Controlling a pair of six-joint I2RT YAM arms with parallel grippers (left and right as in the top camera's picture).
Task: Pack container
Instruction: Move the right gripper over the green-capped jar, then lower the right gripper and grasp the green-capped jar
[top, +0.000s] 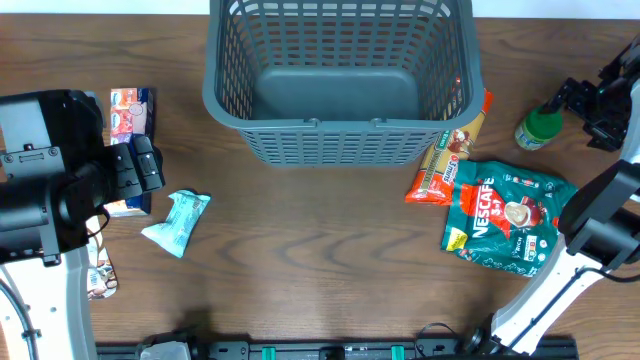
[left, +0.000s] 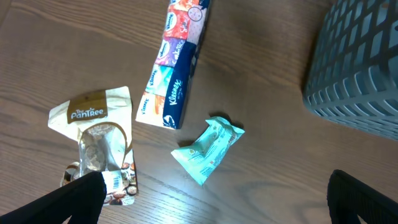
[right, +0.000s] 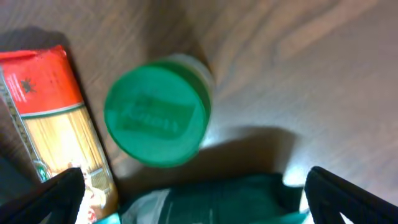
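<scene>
The dark grey slotted basket (top: 340, 142) stands at the back centre with nothing in it; its corner shows in the left wrist view (left: 360, 68). My left gripper (top: 143, 166) is open and empty above the left side of the table, over a teal packet (left: 208, 148) that also shows in the overhead view (top: 178, 222). My right gripper (top: 588, 104) is open and empty at the far right, above a green-lidded jar (right: 158, 112) that also shows in the overhead view (top: 540, 127). Their fingers frame the left wrist view (left: 217, 205) and the right wrist view (right: 199, 199).
A Kleenex tissue pack (left: 174, 62) and a tan snack pouch (left: 99, 143) lie left of the basket. A spaghetti pack (top: 450, 152) leans by the basket's right corner. A green Nescafe bag (top: 505, 220) lies in front of it.
</scene>
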